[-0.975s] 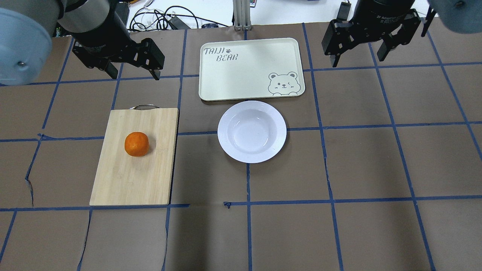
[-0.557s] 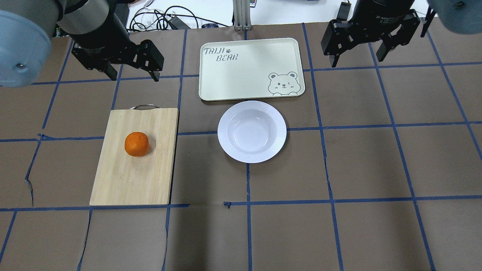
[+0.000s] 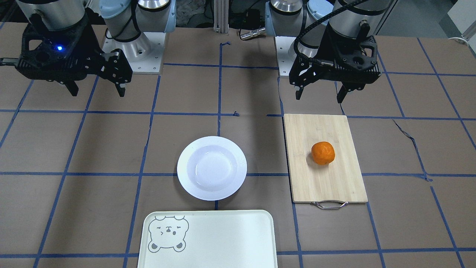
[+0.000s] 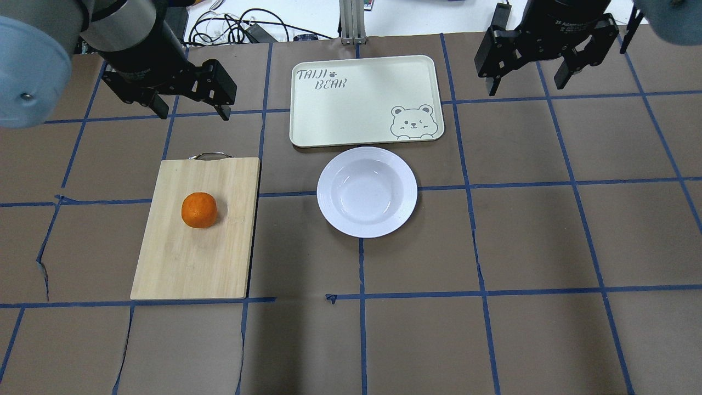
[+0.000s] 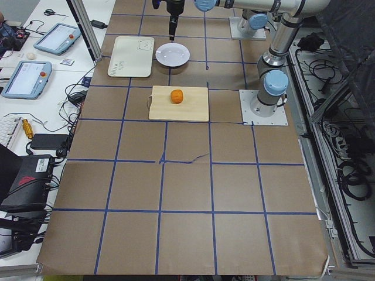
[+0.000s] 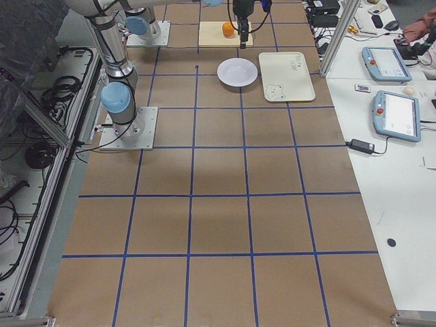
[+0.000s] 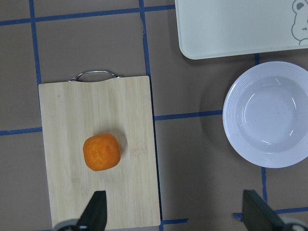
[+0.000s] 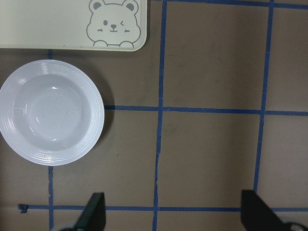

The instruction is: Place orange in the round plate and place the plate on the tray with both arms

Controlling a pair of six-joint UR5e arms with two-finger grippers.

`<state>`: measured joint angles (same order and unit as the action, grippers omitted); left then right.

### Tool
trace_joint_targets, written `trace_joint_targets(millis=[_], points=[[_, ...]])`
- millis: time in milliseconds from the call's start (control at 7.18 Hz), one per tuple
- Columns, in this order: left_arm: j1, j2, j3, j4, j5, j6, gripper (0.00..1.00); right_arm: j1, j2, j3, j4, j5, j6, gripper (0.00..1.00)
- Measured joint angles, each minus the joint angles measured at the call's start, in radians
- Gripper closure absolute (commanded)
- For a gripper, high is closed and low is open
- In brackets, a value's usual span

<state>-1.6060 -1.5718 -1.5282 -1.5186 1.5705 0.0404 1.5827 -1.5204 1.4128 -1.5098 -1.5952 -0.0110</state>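
Note:
The orange [image 4: 199, 209] [image 3: 322, 153] [image 7: 101, 152] rests on a bamboo cutting board. An empty white round plate [image 4: 408, 192] [image 3: 181, 168] [image 8: 96, 115] lies mid-table, just in front of the cream tray [image 4: 356, 99] [image 3: 223, 238] with the bear drawing. My left gripper [image 4: 193, 112] [image 3: 318, 98] hangs open high above the table, beyond the board's handle end. On the other side my right gripper [image 4: 524, 89] [image 3: 97, 93] is open too, high up and to the right of the tray. Neither holds anything.
The cutting board [image 4: 186, 263] [image 3: 327, 186] has a metal handle [image 4: 211, 156] pointing toward the tray side. Brown paper with a blue tape grid covers the table [image 4: 493, 329]. Cables [image 4: 241, 27] lie past the far edge. Tablets [image 5: 26, 76] sit on a side bench.
Both grippers drifted slightly: the left shifted a little leftward, the right moved a little rightward. Orange, plate and tray stayed put.

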Motion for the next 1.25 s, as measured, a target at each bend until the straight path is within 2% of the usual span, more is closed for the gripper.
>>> trace_joint_targets(millis=[418,697,836,975,1254], points=[[0.067,-0.013,-0.006,-0.071,0.028,-0.006,0.00,-0.018,-0.001,0.001,0.002,0.027,0.000,0.00],[0.171,-0.053,-0.090,-0.073,0.054,-0.012,0.00,-0.019,0.000,0.003,0.002,0.030,-0.002,0.00],[0.199,-0.082,-0.167,0.005,0.061,-0.009,0.00,-0.020,0.000,0.003,0.002,0.030,-0.003,0.00],[0.212,-0.119,-0.239,0.106,0.070,-0.004,0.04,-0.020,0.000,0.003,0.002,0.030,-0.003,0.00],[0.218,-0.189,-0.342,0.279,0.080,0.052,0.04,-0.020,-0.001,0.003,0.002,0.031,-0.003,0.00]])
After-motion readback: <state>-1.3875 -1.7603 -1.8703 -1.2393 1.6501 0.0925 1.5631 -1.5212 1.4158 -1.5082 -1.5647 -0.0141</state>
